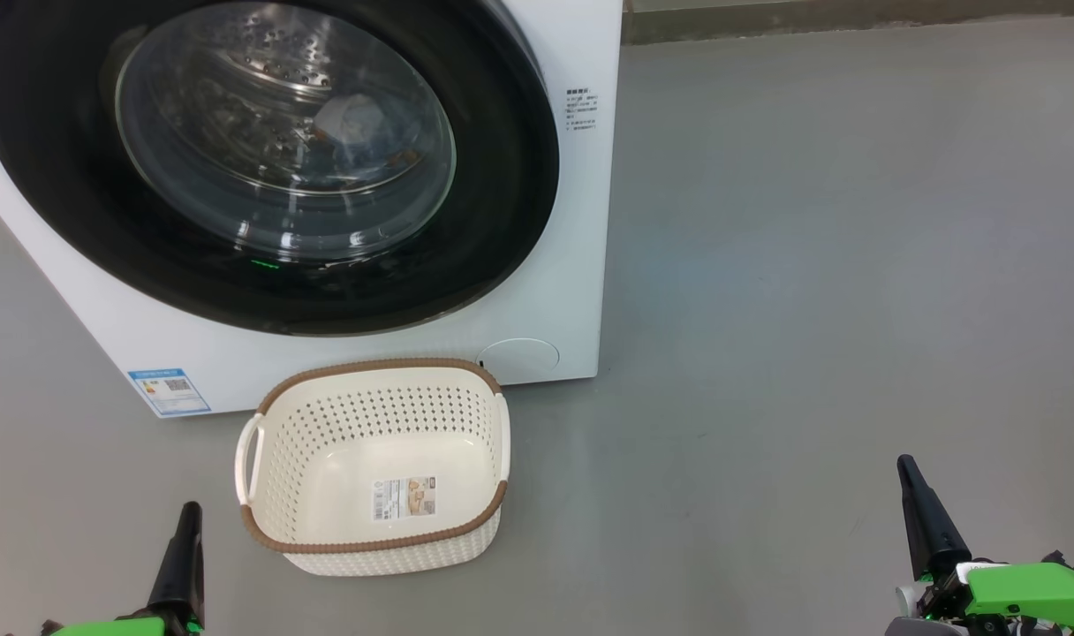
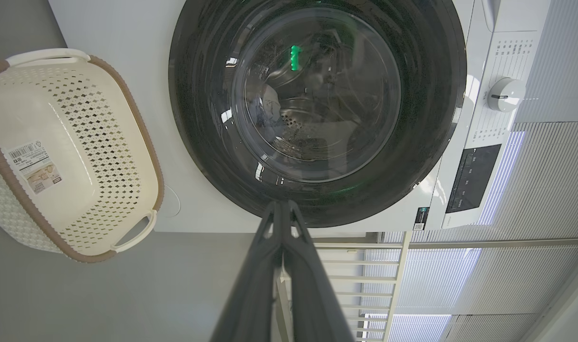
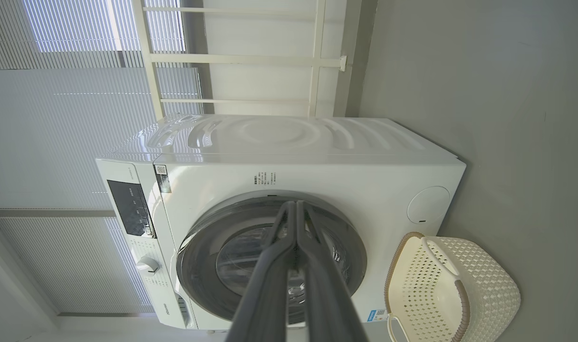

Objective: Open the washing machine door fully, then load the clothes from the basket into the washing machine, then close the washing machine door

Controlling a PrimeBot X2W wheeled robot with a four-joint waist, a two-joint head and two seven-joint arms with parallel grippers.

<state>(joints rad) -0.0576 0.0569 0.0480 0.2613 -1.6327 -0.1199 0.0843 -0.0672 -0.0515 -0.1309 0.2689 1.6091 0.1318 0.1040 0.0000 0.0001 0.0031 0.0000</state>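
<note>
Looking pretty much finished to me: the washing machine door [image 1: 272, 168] sits shut, the clothes [image 1: 351, 124] show through its glass, and the basket [image 1: 298, 459] stands empty on the floor [image 1: 811, 309] just in front. Left gripper [image 1: 190, 512] and right gripper [image 1: 906, 466] are both pinched closed, holding nothing, so I'd guess nothing's left but backing away.

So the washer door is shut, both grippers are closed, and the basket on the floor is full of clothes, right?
Not quite. The basket is empty: the head view shows just a label sticker on its bare bottom. The rest holds: the washing machine door is shut, and the left gripper and right gripper are both closed.
</note>
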